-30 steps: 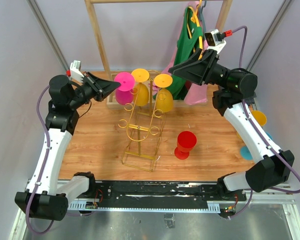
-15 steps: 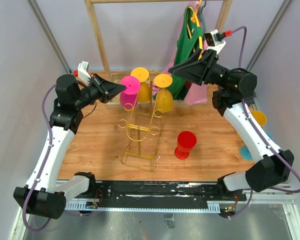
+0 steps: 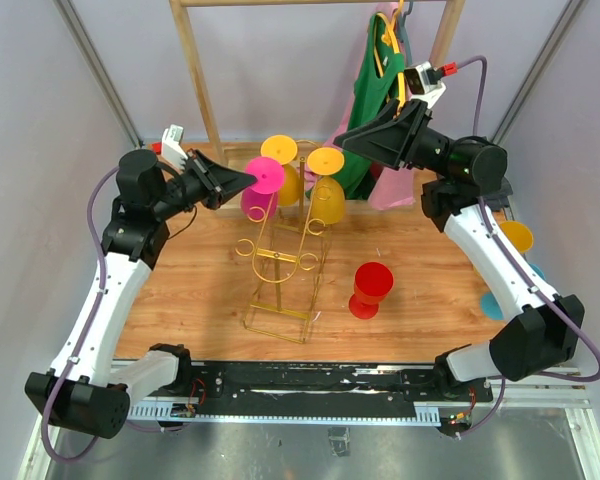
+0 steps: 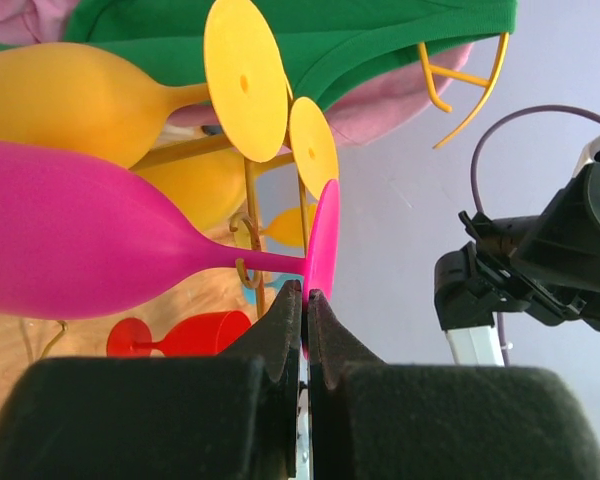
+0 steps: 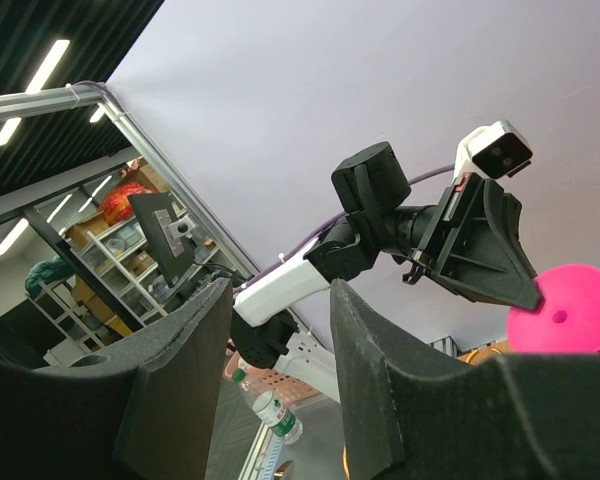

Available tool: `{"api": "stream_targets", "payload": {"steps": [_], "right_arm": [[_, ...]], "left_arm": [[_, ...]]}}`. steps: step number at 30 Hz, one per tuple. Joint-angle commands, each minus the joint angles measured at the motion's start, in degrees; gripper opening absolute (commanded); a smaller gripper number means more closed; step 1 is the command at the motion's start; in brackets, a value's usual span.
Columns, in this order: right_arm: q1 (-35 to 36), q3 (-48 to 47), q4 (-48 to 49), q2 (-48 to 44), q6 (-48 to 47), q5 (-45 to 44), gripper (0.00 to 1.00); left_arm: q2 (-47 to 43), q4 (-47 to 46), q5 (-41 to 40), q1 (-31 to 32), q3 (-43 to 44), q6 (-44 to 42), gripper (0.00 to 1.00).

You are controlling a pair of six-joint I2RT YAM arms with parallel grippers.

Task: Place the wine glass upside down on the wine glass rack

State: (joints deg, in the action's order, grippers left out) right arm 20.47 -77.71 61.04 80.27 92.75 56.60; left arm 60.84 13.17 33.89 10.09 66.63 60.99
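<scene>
My left gripper (image 3: 248,178) is shut on the rim of the foot of a pink wine glass (image 3: 254,198), held upside down and tilted at the upper left arm of the gold wire rack (image 3: 280,255). In the left wrist view the glass (image 4: 80,240) lies sideways, its stem next to a gold hook (image 4: 248,215), and my gripper (image 4: 307,293) pinches the foot. Two yellow glasses (image 3: 328,200) hang upside down on the rack. My right gripper (image 3: 348,140) is open and empty, raised at the back right; its own view (image 5: 280,288) shows the pink foot (image 5: 565,308).
A red wine glass (image 3: 370,288) stands on the wooden table right of the rack. A wooden clothes rail frame (image 3: 192,70) stands at the back with a green garment (image 3: 375,90) and a pink one (image 3: 390,185). A yellow glass (image 3: 518,235) sits at the right edge.
My left gripper has moved right with the pink glass, bringing it against the rack's upper left arm. The right arm has shifted only slightly.
</scene>
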Motion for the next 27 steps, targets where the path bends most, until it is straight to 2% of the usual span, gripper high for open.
{"api": "stream_targets", "payload": {"steps": [1, 20, 23, 27], "right_arm": [[-0.3, 0.6, 3.1, 0.2, 0.1, -1.0, 0.45], [-0.3, 1.1, 3.3, 0.0, 0.2, -1.0, 0.45], [-0.3, 1.4, 3.0, -0.3, 0.1, -0.8, 0.47], [-0.4, 2.0, -2.6, -1.9, -3.7, 0.9, 0.48]], "left_arm": [[0.3, 0.1, 0.7, 1.2, 0.2, -1.5, 0.0], [-0.3, 0.5, 0.7, 2.0, -3.5, -2.7, 0.02], [-0.6, 0.2, 0.7, 2.0, -3.6, -2.7, 0.09], [-1.0, 0.1, 0.9, 2.0, -3.6, -2.8, 0.24]]}}
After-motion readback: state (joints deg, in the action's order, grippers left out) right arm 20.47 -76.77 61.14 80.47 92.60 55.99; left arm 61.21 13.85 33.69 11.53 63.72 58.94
